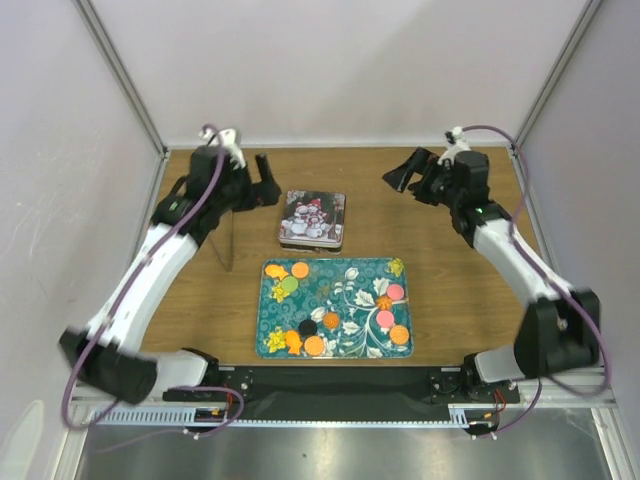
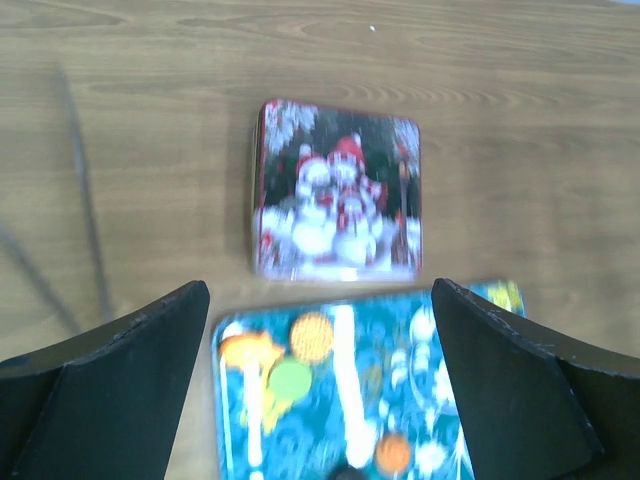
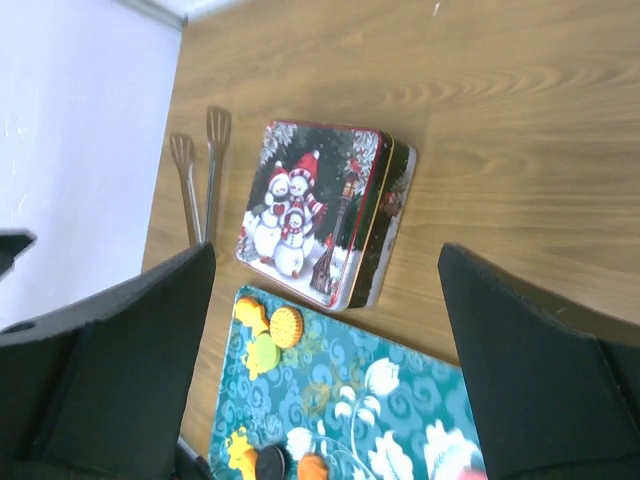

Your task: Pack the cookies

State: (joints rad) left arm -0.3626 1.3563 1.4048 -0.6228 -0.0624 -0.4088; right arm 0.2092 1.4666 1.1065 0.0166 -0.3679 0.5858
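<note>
Several cookies lie on a teal floral tray: an orange one, a green one, a black one and a pink one among them. A closed tin with snowmen on its lid stands just behind the tray. My left gripper is open and empty, raised left of the tin. My right gripper is open and empty, raised right of the tin. The left wrist view shows the tin, an orange cookie and a green cookie. The right wrist view shows the tin and an orange cookie.
Metal tongs lie on the wooden table left of the tin, and also show in the right wrist view. White walls with metal posts enclose the table on three sides.
</note>
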